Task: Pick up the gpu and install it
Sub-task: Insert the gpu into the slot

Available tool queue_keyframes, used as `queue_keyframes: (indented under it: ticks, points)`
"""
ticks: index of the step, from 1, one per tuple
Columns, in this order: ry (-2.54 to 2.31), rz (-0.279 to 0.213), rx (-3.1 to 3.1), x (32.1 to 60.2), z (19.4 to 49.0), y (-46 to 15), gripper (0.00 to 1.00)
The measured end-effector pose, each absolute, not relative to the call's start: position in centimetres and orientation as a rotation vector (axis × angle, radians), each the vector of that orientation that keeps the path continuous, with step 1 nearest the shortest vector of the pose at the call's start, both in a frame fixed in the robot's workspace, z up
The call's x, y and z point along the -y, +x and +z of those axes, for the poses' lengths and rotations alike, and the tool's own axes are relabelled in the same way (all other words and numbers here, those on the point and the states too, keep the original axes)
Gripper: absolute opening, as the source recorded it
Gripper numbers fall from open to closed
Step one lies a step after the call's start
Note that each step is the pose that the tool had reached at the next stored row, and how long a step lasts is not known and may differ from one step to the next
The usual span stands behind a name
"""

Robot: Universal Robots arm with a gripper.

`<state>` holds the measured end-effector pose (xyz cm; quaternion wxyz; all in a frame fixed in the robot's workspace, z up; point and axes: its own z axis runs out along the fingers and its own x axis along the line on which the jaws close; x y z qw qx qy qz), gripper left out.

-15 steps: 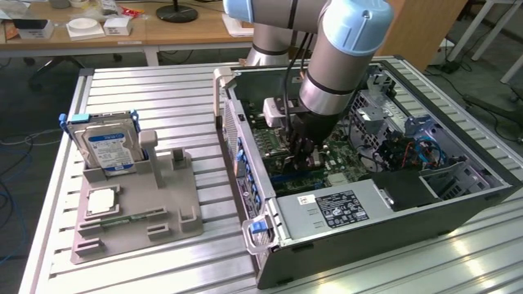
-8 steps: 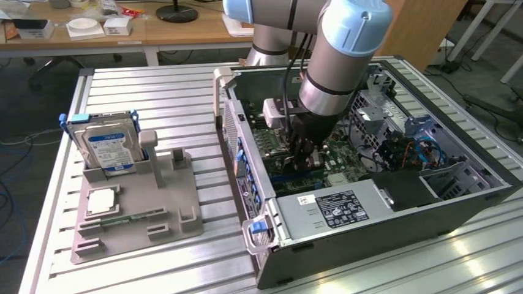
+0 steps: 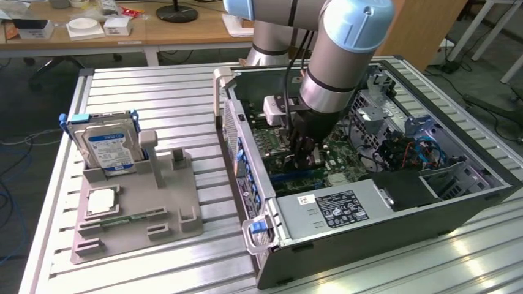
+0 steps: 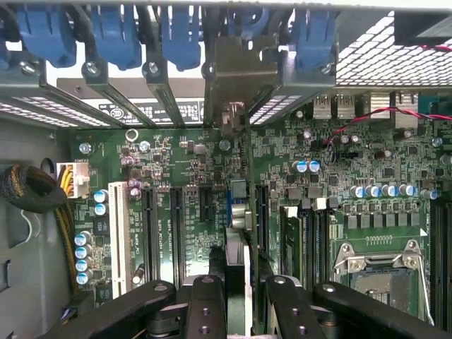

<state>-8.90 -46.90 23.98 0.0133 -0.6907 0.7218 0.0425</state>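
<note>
Item 1, gripper (image 4: 236,296): black fingers (image 4: 205,311) nearest the wrist cam, set narrow and clamped on the gpu (image 4: 236,233), one finger each side of the card. Item 2, gpu: thin card seen edge-on, standing on edge over the motherboard (image 4: 176,176); long axis runs from between the fingers straight toward the rear slot wall, where its pale metal bracket (image 4: 232,78) stands upright among the slot covers, under the blue retention clips (image 4: 113,35). Whether the card edge is fully seated in its slot: cannot tell. Item 3, motherboard: green, w/ white expansion slot (image 4: 120,236) and dark slots beside the card, cpu socket (image 4: 381,272) to one side, memory slots between. Item 4, arm (image 3: 339,67), ext. view: grey tube w/ pale blue cap, reaching steeply down into the open pc case (image 3: 457,202), wrist approx. vertical, gripper low over the board near the case's mid section. Item 5, case: lying on its side on the slatted aluminium table (image 3: 163,92), power supply (image 3: 343,208) w/ label at near end. Item 6, grey parts holder (image 3: 131,208), on the ext. view's left, well apart from the case: hard drive (image 3: 106,147) upright w/ blue-white label, cpu chip (image 3: 102,201) flat, green memory stick (image 3: 131,217) flat. Item 7, far: wooden desk (image 3: 171,33) w/ small white boxes.
</note>
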Motion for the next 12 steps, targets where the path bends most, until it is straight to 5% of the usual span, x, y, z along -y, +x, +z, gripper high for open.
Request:
queue_keyframes:
  ticks: [12]
  points:
    - [-2.152,0.132,-2.249,46.90,23.99,-8.90,0.27]
